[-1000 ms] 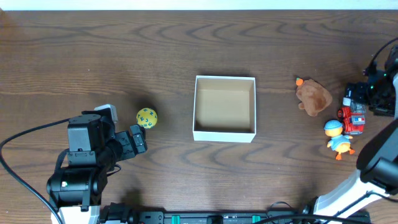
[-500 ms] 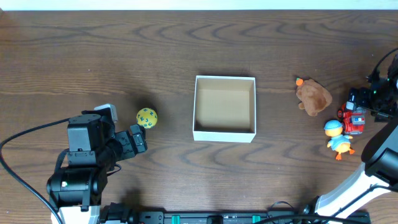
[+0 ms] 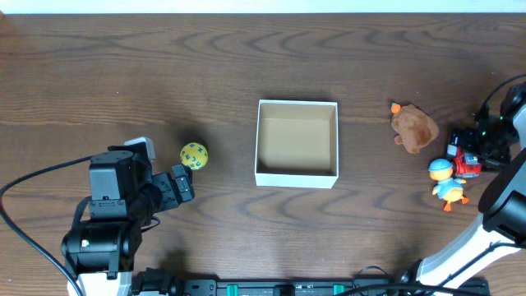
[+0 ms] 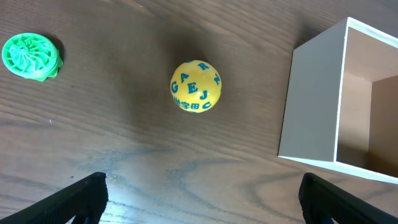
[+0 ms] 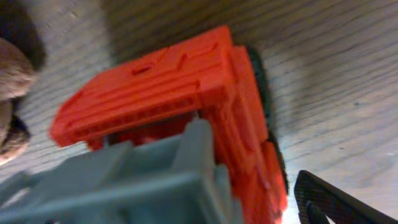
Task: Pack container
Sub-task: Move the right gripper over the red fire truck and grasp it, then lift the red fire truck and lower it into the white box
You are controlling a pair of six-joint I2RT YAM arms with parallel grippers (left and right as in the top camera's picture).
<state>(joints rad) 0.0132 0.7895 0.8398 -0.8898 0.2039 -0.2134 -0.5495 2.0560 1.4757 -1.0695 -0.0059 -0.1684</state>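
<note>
The container (image 3: 297, 175) is a white-walled open box with a tan inside and nothing in it, at the table's middle; its left wall shows in the left wrist view (image 4: 314, 102). A yellow lettered ball (image 3: 194, 155) lies left of it, ahead of my open left gripper (image 4: 214, 208). My right gripper (image 3: 477, 150) is low over a red and grey toy truck (image 3: 466, 162), which fills the right wrist view (image 5: 168, 106). One finger stands clear of the truck's right side; the other is hidden behind it.
A brown plush (image 3: 413, 127) lies left of the truck, and a duck figure (image 3: 446, 182) sits in front of it. A green ridged disc (image 4: 31, 57) lies left of the ball (image 4: 195, 86). The left arm's base and cable fill the front left.
My right gripper has moved toward the front of the table and down onto the red truck. The left arm, ball and container have not moved.
</note>
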